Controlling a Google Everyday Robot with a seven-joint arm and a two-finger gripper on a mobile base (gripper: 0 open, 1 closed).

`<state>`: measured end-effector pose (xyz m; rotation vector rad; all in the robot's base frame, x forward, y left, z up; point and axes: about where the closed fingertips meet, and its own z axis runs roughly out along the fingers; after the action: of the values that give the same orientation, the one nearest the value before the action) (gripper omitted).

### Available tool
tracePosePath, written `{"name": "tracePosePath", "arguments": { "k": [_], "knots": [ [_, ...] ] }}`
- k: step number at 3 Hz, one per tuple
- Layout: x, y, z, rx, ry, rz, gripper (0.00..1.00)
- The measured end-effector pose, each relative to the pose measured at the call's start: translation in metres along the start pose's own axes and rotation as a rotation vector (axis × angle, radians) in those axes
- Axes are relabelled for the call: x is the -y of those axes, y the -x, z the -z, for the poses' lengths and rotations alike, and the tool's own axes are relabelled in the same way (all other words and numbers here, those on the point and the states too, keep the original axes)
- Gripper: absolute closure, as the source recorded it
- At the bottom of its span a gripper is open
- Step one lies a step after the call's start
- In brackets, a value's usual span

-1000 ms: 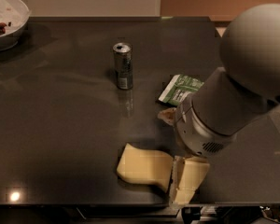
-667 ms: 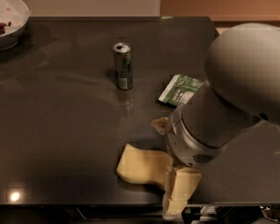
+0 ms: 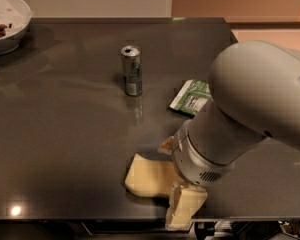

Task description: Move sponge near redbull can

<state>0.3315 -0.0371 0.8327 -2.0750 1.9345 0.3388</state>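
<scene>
Gripper [image 3: 171,183] sits down-right of the redbull can [image 3: 132,71], well apart from it, low at the table's near edge. Fingers [image 3: 187,206] are spread wide and grip nothing. One pale block is at the front, and a small tan tip pokes out behind the wrist. The sponge's [image 3: 150,176] right end lies in the gap between them. The front finger overlaps the sponge's right corner in view; contact can't be told.

The sponge lies flat, below the can and slightly right, well apart. Its long axis runs roughly left-right, dipping a bit toward the right.

The table [image 3: 65,134] is dark grey and glossy. A green snack bag [image 3: 191,97] lies right of the can, and a white bowl [image 3: 5,21] sits far left of it at the corner. The wall behind is pale, and orange-tan to the right.
</scene>
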Motion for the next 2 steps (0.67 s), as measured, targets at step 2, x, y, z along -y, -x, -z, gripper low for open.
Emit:
{"name": "tracePosePath", "arguments": {
  "k": [2],
  "knots": [
    [0.0132, -0.0051, 0.0057, -0.021, 0.014, -0.029, 0.65]
  ]
}}
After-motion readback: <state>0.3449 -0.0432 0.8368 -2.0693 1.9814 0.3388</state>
